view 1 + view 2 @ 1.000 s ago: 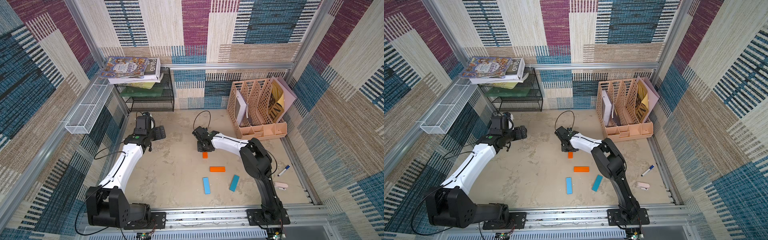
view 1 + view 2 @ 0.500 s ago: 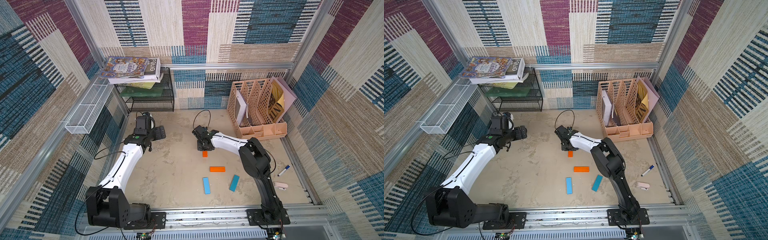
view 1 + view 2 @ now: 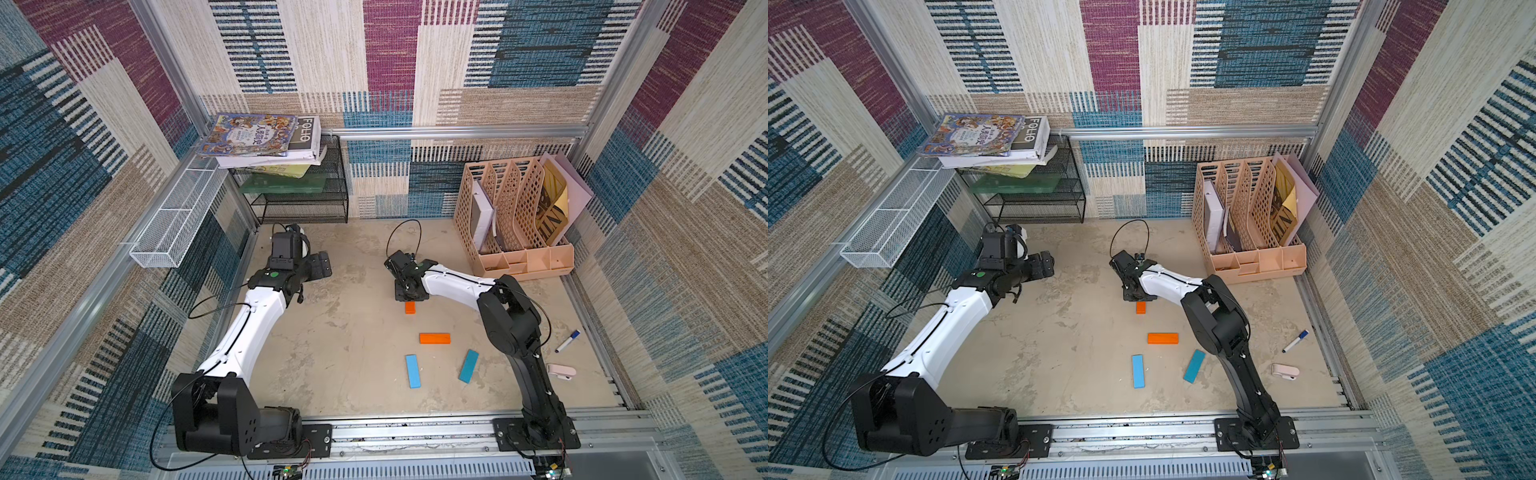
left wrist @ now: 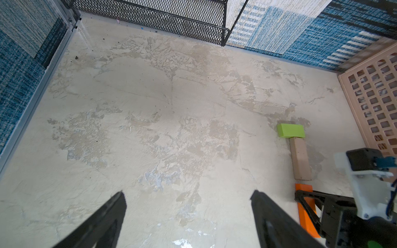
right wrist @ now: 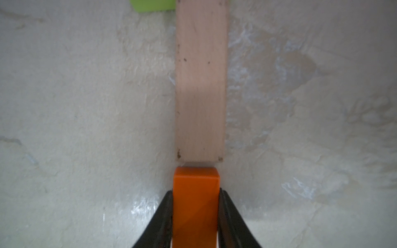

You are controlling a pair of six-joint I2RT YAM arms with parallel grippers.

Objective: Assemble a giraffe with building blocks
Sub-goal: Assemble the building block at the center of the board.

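My right jaws are clamping the orange block (image 5: 196, 204) by its long sides, low on the worktop (image 5: 86, 107). Its free end is sitting just short of the tan block (image 5: 200, 85), in line with it. The lime-green block (image 5: 153, 5) is lying at the tan block's far end. My left jaws are hanging wide, holding nothing, well apart from the blocks.

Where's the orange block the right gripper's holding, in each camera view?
Both top views: orange block pokes out from the right gripper.
Left wrist: orange block in line after the tan block, partly behind the gripper.
Right wrist: orange block clamped between the fingers, facing the tan block's end.
Shared landmark: the right gripper.
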